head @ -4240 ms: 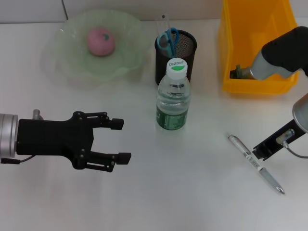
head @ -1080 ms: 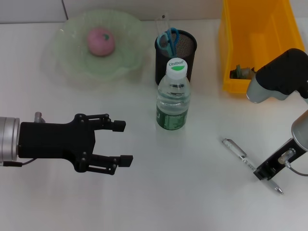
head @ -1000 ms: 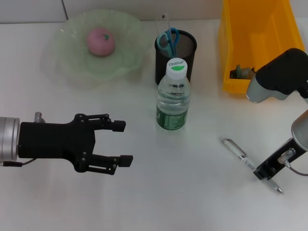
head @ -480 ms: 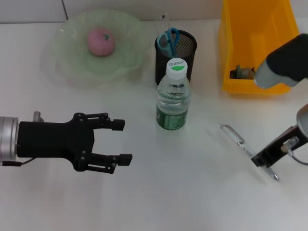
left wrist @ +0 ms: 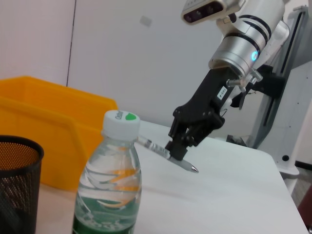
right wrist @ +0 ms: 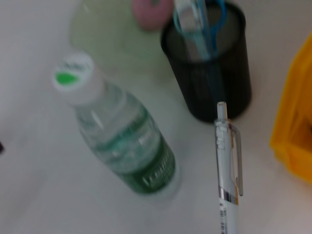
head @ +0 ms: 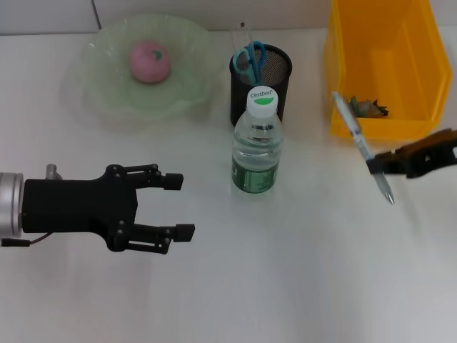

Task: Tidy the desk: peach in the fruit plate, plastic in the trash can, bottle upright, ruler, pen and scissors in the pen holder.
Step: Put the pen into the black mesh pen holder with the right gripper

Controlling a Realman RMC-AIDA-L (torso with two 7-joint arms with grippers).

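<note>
Clear-barrelled pen (head: 360,146) is lifted off the surface (head: 285,286), pinched near its tip in the right hand (head: 400,163); its long axis slants, tip downward, cap end toward the yellow bin (head: 382,64); the mesh pen holder (head: 261,84) lies to the hand's left, beyond the upright water bottle (head: 257,143); the left hand (head: 175,207) hangs open, holding nothing, well apart.

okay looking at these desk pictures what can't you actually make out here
- Ruler: head view shows only a clear tip above the pen holder; the mesh hides the rest.
- Plastic in the trash can: too small to identify.
- Right gripper: right wrist view omits its fingers; only the pen shows.
</note>
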